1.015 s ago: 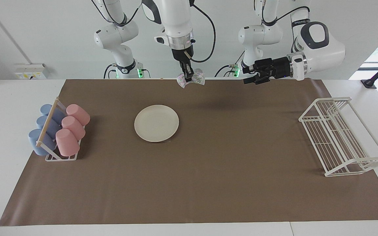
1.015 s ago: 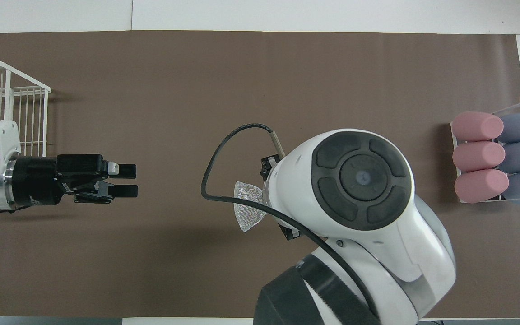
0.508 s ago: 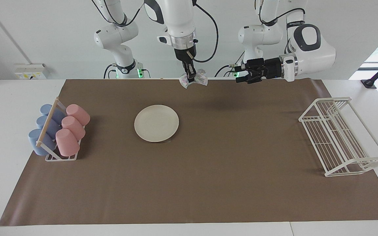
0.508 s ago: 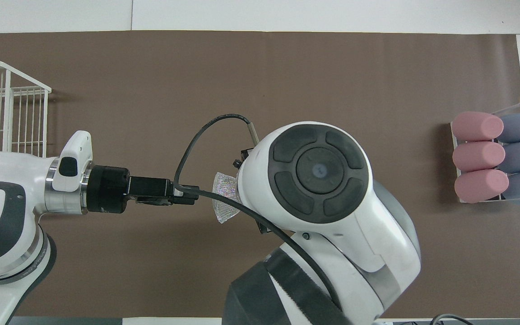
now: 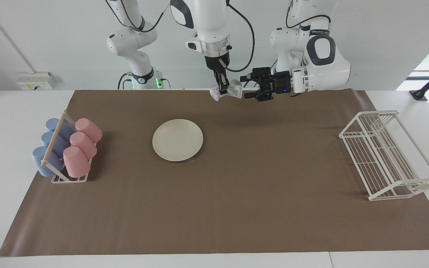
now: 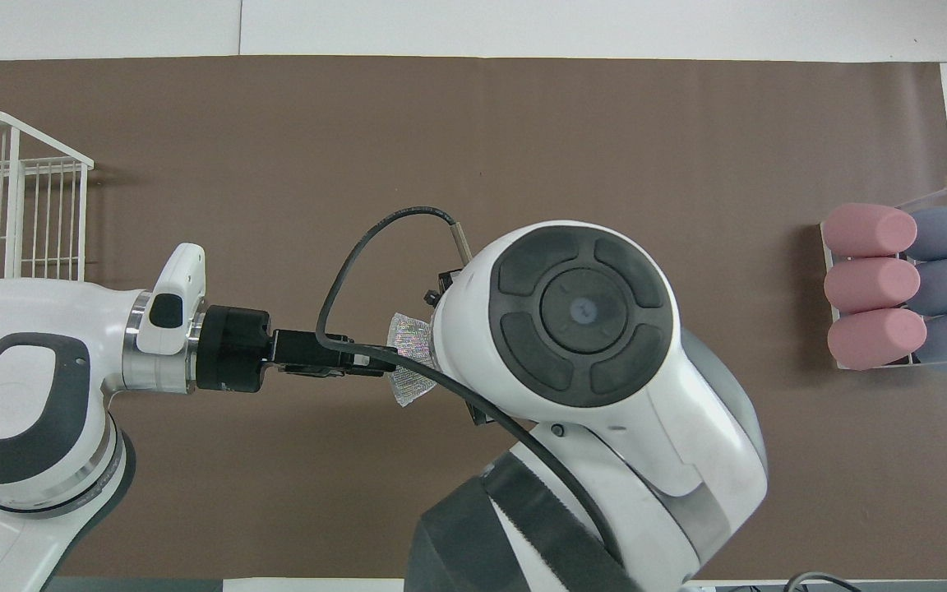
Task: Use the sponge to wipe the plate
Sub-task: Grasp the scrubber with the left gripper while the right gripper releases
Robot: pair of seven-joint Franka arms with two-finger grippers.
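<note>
Brown mat over white bench (image 5: 21, 111). Right gripper (image 5: 222, 88) pinched shut on sponge (image 5: 233, 90), raised over mat's robot-side edge; left gripper (image 5: 249, 86) spread wide just beside it, empty. Plate (image 5: 177, 140) flat on mat, well apart. Sponge probably light, soft, crushable (best taken at free wrinkled end). Cup rack (image 5: 56, 179): pink cups (image 5: 83, 146), blue cups (image 5: 52, 144). Wire rack (image 5: 385, 155) bare.

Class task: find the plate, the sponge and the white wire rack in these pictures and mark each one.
plate (image 5: 177, 140): facing view, centre of its flat surface.
sponge (image 5: 234, 90): facing view, wrinkly part showing beside the right hand.
white wire rack (image 5: 385, 156): facing view, its wire floor.
</note>
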